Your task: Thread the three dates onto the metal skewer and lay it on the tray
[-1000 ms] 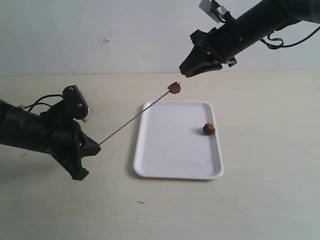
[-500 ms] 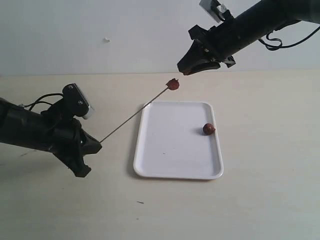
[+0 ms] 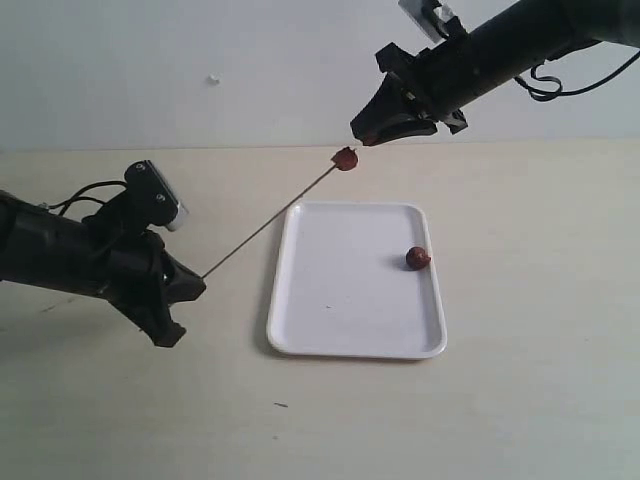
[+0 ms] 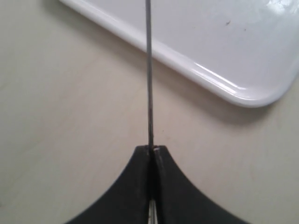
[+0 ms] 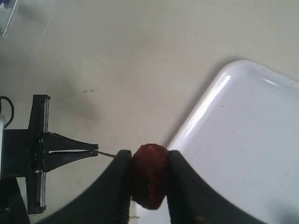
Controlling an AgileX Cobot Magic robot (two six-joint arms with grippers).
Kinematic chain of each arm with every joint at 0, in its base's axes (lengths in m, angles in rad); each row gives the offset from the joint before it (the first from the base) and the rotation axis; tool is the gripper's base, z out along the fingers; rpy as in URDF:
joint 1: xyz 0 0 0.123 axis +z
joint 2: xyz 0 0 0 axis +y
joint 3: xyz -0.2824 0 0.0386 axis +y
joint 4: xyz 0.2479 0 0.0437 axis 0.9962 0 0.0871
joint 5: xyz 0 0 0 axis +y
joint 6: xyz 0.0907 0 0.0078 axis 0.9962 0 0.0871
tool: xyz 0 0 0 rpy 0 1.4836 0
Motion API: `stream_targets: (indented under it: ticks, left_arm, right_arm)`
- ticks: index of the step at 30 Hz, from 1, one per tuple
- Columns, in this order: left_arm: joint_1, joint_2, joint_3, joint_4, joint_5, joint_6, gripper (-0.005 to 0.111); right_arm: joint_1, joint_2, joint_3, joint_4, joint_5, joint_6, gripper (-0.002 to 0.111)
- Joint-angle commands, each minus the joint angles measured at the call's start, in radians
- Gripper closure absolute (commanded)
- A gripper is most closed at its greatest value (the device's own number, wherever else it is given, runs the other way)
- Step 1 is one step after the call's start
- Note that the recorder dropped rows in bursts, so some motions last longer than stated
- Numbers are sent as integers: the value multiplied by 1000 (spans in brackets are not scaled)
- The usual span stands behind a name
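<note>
My left gripper is shut on one end of the metal skewer, which slants up to the right. One dark red date sits on its far tip, above the back left corner of the white tray. My right gripper hovers just up and right of that tip, shut on a second date. A third date lies on the tray near its right rim. In the right wrist view the held date hides the skewered one.
The tray lies on a beige table, with a pale wall behind it. The left arm stretches over the table's left side. The right arm comes in from the upper right.
The left gripper has tilted the skewer so that its tip and date rose and drifted slightly left. The right gripper has moved up and a little left with it.
</note>
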Motion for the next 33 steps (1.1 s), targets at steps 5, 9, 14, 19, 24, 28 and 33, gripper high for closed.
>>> stream_targets:
  ticks: [5,9,14,19,24,28,33]
  left_arm:
    - [3,0,-17,-23,55,1,107]
    - [3,0,-17,-23,52,1,107]
    - [3,0,-17,-35,45,1,107]
    - [3,0,-19,-54,23,1,107]
    - [3,0,-28,-49,57,1,107]
    - [3,2,-31,-29,78,1,107]
    - [3,2,-29,-15,72,1,107]
  right_arm:
    - [-1,-12,-11,12,2,-1,82]
    - [-1,-12,-11,10,2,1,82]
    - [-1,-12,-11,10,2,1,82]
    - [-1,-12,-11,10,2,1,82]
    - [-1,-12,-11,10,2,1,82]
    - [-1,-12,-11,10,2,1,82]
    - [-1,-12,-11,14,2,1,82]
